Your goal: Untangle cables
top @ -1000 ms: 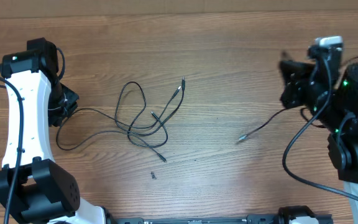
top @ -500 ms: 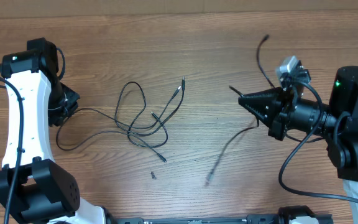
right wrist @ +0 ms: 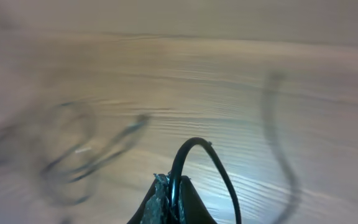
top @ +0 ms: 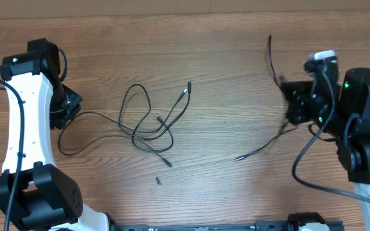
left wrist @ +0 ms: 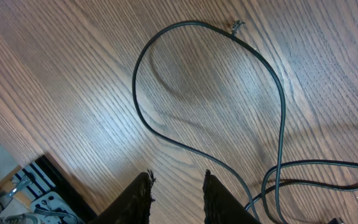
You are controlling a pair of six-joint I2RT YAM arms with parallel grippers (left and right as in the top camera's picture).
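Left of the table's middle lies the tangle of thin black flexible cables (top: 158, 120). Several of its loops cross one another, and one strand runs out to the left gripper (top: 68, 110). Well apart to the right, a single thin black cord (top: 262, 149) is clear of that tangle. Its small plug end (top: 238, 158) rests on the brown wood-grain table (top: 236, 77), and its other end reaches toward the far edge.

The right gripper (top: 294, 106) is clenched on this cord part-way along. Its wrist view is blurred, but it shows the cord (right wrist: 191, 140) arching out from between pressed-together fingers. The left gripper's fingers (left wrist: 143, 193) stand apart, released, with bare wood between them, and a cable loop (left wrist: 282, 112) lies just ahead of them. A small dark fleck (top: 158, 181) sits near the tangle, on the robot's side.

The likeliest trouble is the freed cord. It is far thinner than the fingers pinching it, so it could slip out. Its loose ends could also swing back across the tangle if it is laid down too close. Within the tangle, pulling on one strand while the loops still overlap could tighten a crossing into a knot.

No brand, label or legible writing shows in any view.
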